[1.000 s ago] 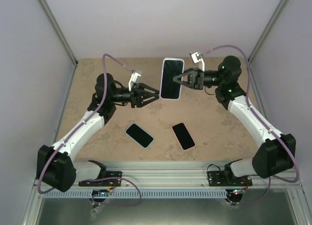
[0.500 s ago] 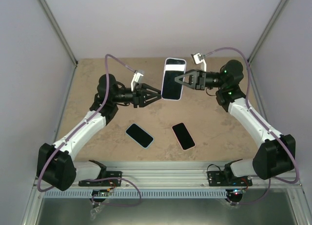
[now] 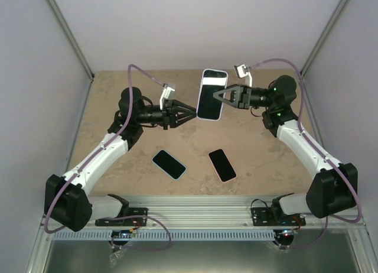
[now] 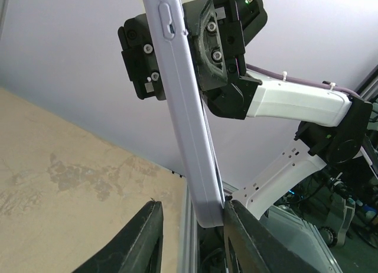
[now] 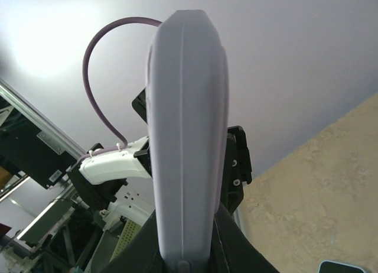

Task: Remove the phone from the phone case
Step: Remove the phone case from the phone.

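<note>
The phone (image 3: 207,101), dark screen facing up, sits in a lavender phone case (image 3: 214,72) and is held in the air above the table's far middle. My right gripper (image 3: 214,97) is shut on its right long edge; in the right wrist view the case (image 5: 188,137) rises between the fingers (image 5: 233,243). My left gripper (image 3: 190,114) is at the case's lower left corner. In the left wrist view the case end (image 4: 204,184) lies between the jaws of the left gripper (image 4: 191,205). The right finger (image 4: 248,237) touches it and the left finger (image 4: 142,240) stands apart, so the gripper is open.
Two more phones lie on the tan table (image 3: 266,161) nearer the arm bases: one in a light blue case (image 3: 169,164) and a black one (image 3: 222,165). Pale walls close the left, right and back sides. A metal rail (image 3: 195,205) runs along the near edge.
The left gripper has moved in to the case's lower corner and its jaws have narrowed around it. The right gripper has carried the cased phone slightly right.
</note>
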